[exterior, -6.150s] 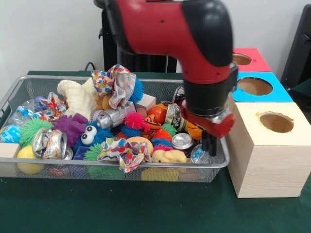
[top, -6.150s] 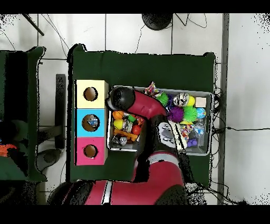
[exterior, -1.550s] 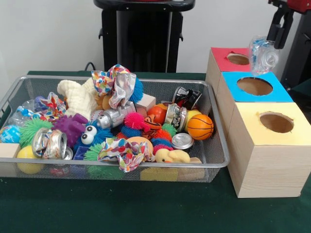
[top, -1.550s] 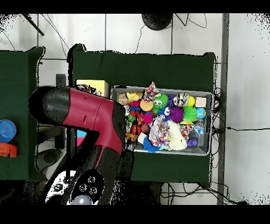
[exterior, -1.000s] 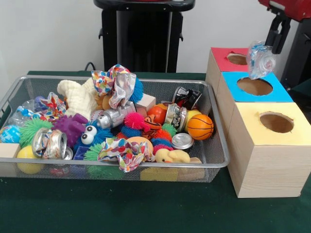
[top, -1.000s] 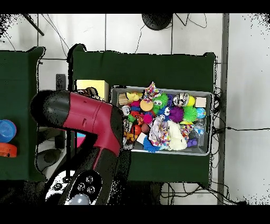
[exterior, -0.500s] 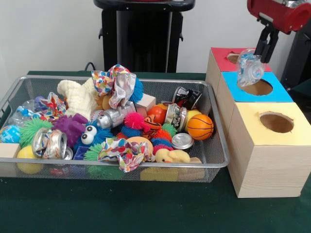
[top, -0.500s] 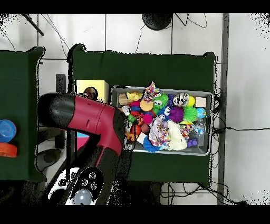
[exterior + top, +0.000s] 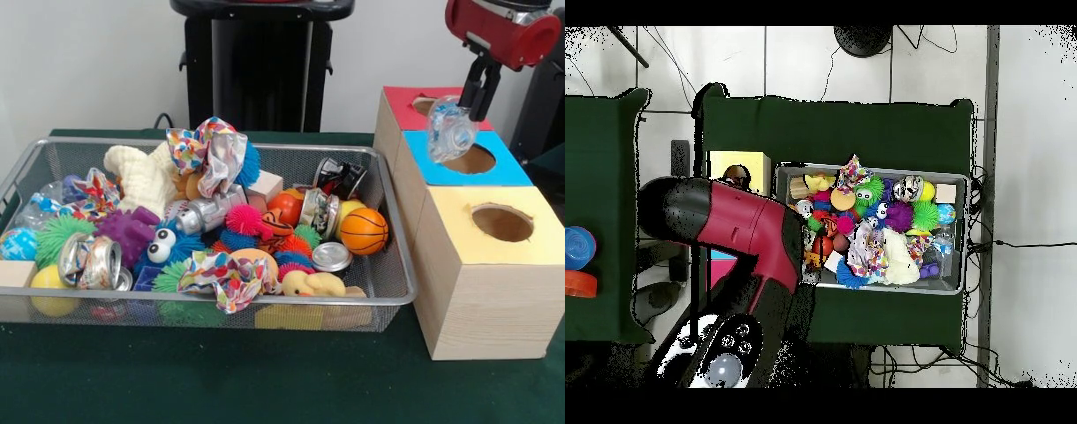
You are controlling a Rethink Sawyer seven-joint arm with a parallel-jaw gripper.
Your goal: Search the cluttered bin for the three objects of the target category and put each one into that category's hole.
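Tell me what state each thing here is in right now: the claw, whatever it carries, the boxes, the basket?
Gripper: shut on the crushed plastic bottle, above the blue box.
Crushed plastic bottle: held in the air, crumpled.
Blue box: hole open.
Red box: hole open.
Yellow box: hole open.
Wire bin: full of mixed clutter.

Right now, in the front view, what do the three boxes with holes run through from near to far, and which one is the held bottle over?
Near to far: yellow-topped box → blue-topped box → red-topped box. The gripper holds a crushed clear plastic bottle over the blue-topped box, by its hole.
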